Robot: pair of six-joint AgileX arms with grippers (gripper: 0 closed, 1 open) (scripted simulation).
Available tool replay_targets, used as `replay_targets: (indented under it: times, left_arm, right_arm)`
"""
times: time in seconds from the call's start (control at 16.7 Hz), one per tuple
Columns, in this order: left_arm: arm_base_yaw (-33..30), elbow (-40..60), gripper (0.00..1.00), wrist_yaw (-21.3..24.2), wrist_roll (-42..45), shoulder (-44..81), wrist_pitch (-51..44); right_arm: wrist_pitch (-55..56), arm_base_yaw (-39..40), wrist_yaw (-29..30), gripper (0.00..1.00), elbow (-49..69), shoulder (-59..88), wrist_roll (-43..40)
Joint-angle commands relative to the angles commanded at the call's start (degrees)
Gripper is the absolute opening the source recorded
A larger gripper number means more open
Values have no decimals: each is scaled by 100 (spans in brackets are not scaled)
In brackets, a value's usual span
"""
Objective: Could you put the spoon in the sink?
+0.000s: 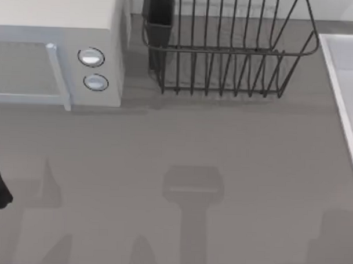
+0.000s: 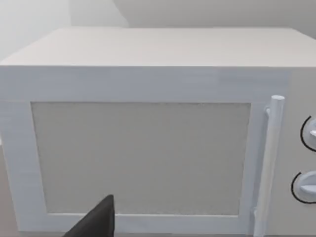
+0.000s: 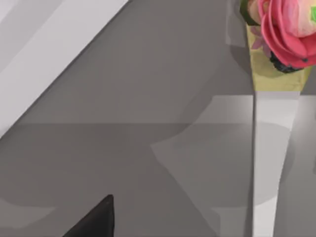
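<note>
Kitchen counter, microwave, dish rack, sink

microwave: far left on the counter
rack: far middle, right of the microwave
sink: right edge, just beside the rack

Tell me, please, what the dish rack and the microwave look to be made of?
The dish rack looks like dark coated metal wire: thin bars, matt, with gaps between them. The microwave looks like white plastic or painted metal: smooth flat panels, a slim bar handle, two glossy round knobs.
</note>
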Motion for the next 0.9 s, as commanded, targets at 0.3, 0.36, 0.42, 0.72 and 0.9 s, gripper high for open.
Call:
replay_targets:
  times: [0.3,0.36,0.42,0.72,0.9]
  left_arm:
    - [0,0,100,0,0,0,0]
    - [0,0,100,0,0,0,0]
    - [0,0,100,0,0,0,0]
    - [0,0,100,0,0,0,0]
    - [0,0,100,0,0,0,0]
  right_arm:
    - [1032,-1,0,100,-567,512,8]
    - [1059,-1,0,100,-584,526,9]
    - [1059,-1,0,100,-584,526,9]
    - [1059,-1,0,77,-584,526,9]
    - [1059,-1,0,55,-584,526,9]
